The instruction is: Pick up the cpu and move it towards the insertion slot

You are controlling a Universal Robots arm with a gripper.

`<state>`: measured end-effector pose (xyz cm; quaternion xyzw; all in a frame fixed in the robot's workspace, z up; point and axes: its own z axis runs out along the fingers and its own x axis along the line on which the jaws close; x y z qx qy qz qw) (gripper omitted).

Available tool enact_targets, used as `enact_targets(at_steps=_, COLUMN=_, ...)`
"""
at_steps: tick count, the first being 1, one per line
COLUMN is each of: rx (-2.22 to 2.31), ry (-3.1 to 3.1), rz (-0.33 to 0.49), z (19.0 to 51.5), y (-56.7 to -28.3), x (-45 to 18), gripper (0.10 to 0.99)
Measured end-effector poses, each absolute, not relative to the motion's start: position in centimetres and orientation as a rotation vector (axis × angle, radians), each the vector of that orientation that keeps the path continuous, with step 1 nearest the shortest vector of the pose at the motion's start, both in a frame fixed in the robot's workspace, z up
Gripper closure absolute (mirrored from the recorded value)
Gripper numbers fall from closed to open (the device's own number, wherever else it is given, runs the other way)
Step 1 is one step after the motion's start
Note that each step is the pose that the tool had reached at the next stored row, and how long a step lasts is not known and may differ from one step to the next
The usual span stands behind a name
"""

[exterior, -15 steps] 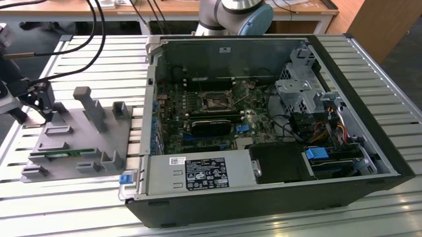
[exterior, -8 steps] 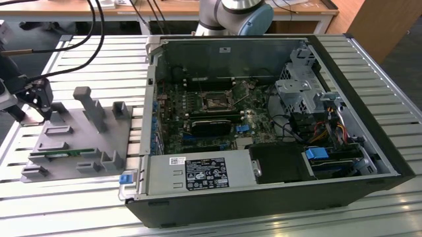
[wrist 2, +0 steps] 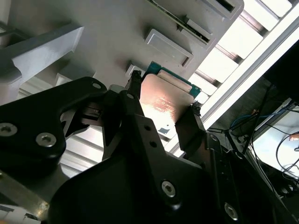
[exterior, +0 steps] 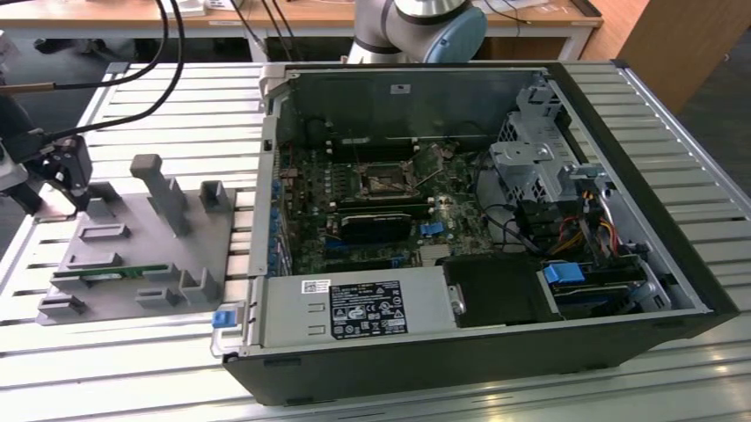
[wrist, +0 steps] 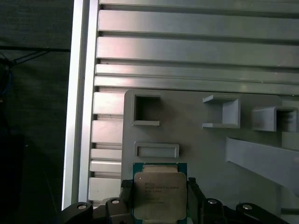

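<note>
Cpu [wrist: 160, 191] sits clamped in the pincer [wrist: 160, 198], poised over the grey tray [wrist: 210, 154].

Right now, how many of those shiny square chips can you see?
1: the cpu, clamped in the gripper over the grey tray. Others could be hidden inside the computer case.

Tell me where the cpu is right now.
In both wrist views, the cpu is held in the gripper, over the grey tray at the exterior view's left.
</note>
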<state>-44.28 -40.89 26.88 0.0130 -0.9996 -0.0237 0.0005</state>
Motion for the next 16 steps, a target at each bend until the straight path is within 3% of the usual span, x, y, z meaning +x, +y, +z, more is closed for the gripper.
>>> enact_targets(at_steps=16, rx=0.041, ry=-3.139, rz=-0.074, z=27.78, y=-40.88, x=-44.28, gripper=0.545)
